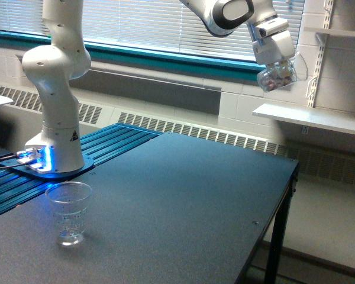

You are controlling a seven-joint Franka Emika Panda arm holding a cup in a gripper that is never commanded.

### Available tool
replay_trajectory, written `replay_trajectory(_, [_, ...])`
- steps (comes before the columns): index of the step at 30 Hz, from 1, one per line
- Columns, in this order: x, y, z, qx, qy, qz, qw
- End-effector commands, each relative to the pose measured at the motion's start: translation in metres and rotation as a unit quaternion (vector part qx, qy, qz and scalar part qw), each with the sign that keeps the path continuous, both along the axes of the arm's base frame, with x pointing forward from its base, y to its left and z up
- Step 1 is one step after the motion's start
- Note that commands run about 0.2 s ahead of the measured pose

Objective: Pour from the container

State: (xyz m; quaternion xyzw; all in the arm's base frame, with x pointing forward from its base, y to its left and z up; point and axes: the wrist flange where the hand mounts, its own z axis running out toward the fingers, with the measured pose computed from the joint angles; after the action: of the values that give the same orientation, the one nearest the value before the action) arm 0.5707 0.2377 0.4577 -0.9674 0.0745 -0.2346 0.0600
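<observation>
Tall tapered clear cup point(69, 212) sits closest, upright on the dark bench point(183, 195) just in front of my base point(54, 160). Way up top, toward the exterior view's right, my gripper point(276, 64) has its jaws clamped on the container point(277, 76), tilted sideways, pinkish bits showing through, well apart from that cup.

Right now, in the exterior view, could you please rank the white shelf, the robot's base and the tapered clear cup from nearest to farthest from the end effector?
The end effector holds the container high at the view's right.
1. White shelf: just below it, at the right.
2. Robot's base: far across, at the left, on the table.
3. Tapered clear cup: lower left, on the table's near part.
</observation>
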Motion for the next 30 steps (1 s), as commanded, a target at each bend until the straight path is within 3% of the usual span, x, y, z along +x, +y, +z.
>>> replay_trajectory(1, [0.020,-0.085,-0.033,0.008,0.034,-0.119,0.9923])
replay_trajectory(5, [0.014,-0.092,-0.031,0.030,0.039,-0.149,0.9876])
replay_trajectory(8, [0.008,-0.095,-0.032,0.027,0.043,-0.160,0.9859])
replay_trajectory(11, [0.002,-0.104,-0.031,0.040,0.050,-0.185,0.9806])
replay_trajectory(15, [-0.010,-0.121,-0.029,0.040,0.049,-0.210,0.9756])
replay_trajectory(19, [-0.025,-0.142,-0.031,0.027,0.052,-0.234,0.9705])
replay_trajectory(25, [-0.052,-0.175,-0.034,-0.011,0.060,-0.266,0.9620])
replay_trajectory(30, [-0.076,-0.203,-0.041,-0.034,0.076,-0.302,0.9496])
